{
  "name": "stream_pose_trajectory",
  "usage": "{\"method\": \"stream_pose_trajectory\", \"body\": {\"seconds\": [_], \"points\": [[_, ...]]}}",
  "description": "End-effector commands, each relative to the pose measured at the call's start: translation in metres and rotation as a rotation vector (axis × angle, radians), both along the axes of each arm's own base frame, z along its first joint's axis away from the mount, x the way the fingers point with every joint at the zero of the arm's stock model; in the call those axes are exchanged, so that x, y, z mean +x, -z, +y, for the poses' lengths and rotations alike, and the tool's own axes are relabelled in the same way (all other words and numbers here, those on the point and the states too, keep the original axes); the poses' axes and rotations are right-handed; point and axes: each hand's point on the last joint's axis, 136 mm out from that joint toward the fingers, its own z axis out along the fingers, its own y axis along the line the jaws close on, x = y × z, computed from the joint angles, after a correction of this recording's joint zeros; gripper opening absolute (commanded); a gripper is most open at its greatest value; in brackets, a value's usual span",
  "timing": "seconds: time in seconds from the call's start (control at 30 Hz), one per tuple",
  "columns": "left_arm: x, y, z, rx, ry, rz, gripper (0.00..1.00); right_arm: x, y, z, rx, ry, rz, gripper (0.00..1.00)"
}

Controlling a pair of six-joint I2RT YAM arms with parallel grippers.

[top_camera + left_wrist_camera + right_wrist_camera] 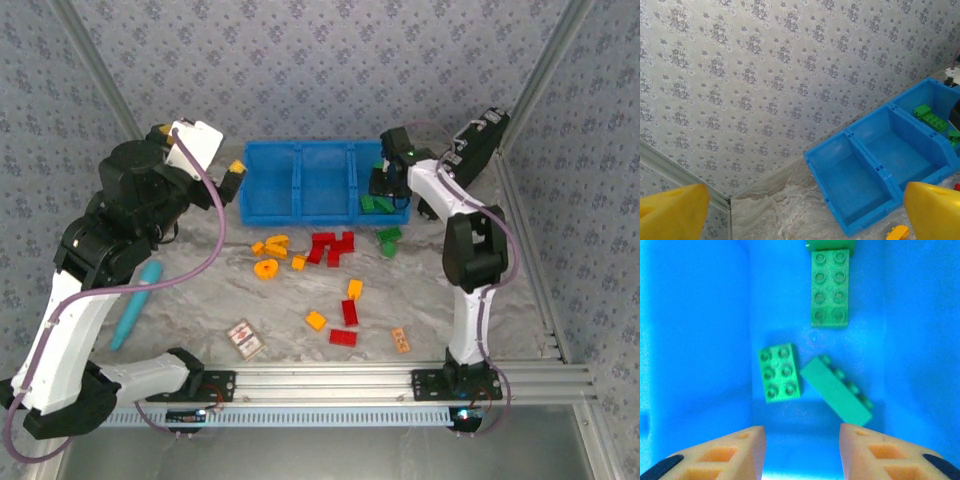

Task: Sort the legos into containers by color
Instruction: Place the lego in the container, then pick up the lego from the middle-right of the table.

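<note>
Here the right gripper (pixel 802 440) hangs over the right compartment (pixel 700 340) of the blue bin (pixel 300 215), jaws parted and empty. Three green bricks (pixel 780 372) lie on the compartment floor just beneath, clear of the fingers, with its walls close on both sides. The left gripper (pixel 804 212), spread wide and empty, is raised beside the bin's left end. Red and orange legos (pixel 330 247) lie scattered on the table (pixel 200 300) in front of the bin, with bare surface around them.

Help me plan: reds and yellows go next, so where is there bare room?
The left compartment and middle compartment are bare. The right compartment holds green bricks. The table is bare between teal tool and card; crowded before the bin.
</note>
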Motion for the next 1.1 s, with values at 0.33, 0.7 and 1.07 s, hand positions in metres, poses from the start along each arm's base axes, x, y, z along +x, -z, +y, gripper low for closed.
{"method": "stream_pose_trajectory", "body": {"seconds": [0.33, 0.7, 1.07], "points": [[0.000, -0.008, -0.005, -0.015, 0.020, -0.033, 1.00, -0.121, -0.004, -0.029, 0.026, -0.074, 0.025, 0.69], [-0.005, -0.010, -0.006, -0.050, 0.037, -0.013, 1.00, -0.114, 0.048, -0.038, -0.132, -0.173, 0.078, 1.00], [0.002, -0.002, -0.012, -0.011, 0.037, 0.038, 1.00, -0.078, 0.076, -0.030, -0.238, -0.235, 0.069, 1.00]]}}
